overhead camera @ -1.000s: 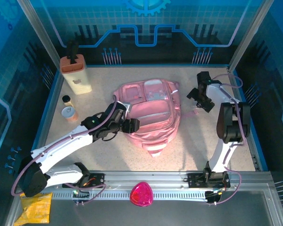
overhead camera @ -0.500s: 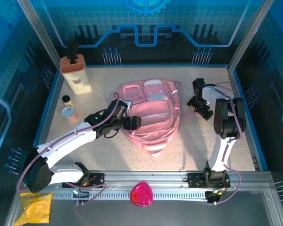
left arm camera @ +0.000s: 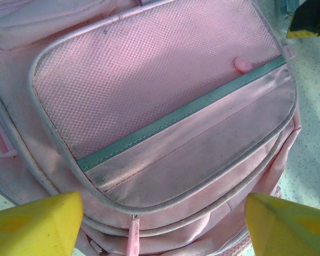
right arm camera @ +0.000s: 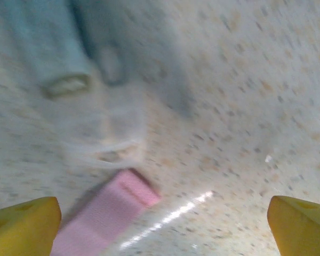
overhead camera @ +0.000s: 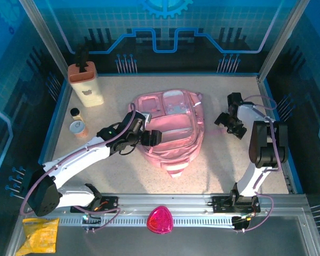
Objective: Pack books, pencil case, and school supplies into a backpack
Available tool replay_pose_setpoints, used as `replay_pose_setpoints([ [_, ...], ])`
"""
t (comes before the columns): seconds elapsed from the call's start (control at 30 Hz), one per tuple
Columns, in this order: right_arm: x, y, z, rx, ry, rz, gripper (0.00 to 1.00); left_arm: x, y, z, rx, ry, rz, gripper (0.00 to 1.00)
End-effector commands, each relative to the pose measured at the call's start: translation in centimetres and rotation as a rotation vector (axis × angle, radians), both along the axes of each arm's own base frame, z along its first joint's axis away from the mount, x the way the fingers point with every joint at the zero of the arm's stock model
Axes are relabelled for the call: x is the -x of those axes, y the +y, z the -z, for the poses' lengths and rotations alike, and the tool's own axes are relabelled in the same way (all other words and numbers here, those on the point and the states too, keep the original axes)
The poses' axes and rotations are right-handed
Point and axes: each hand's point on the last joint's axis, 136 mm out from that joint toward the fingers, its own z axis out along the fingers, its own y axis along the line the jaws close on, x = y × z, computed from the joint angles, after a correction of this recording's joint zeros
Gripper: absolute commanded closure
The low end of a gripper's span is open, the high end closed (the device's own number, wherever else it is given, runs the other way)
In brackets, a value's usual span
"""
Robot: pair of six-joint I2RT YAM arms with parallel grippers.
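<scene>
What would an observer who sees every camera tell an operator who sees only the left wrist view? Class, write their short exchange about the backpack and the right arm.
Operator: The left gripper is open over a pink pocket. Where is the right gripper?
Observer: The right gripper hangs over the table, to the right of the backpack and apart from it, with its jaws wide open.
Operator: Is anything under it?
Observer: Its wrist view shows the end of a pink strap lying on the table below it.
</scene>
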Motion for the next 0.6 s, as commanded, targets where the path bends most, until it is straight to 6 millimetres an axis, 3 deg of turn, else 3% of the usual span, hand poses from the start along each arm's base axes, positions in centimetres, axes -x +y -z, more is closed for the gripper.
replay_pose_setpoints([
  [0.0, -2.1, 0.9, -0.5, -0.029, -0.039, -0.079, 0.00, -1.1, -0.3, -1.3, 0.028, -0.029, -0.029, 0.21],
  [0.07, -2.9, 1.4, 0.2, -0.057, -0.037, -0.091, 0.00, -1.3, -0.2, -1.2, 0.019, -0.025, -0.036, 0.21],
  [0.27, -3.8, 0.2, 1.0, 0.001, 0.019, -0.103, 0.00, -1.6, -0.1, -1.0, 0.012, -0.012, -0.060, 0.20],
  [0.57, -4.1, 0.2, 2.6, -0.085, 0.038, -0.167, 0.26, -2.8, -0.7, -1.3, 0.000, -0.016, -0.060, 0.19],
])
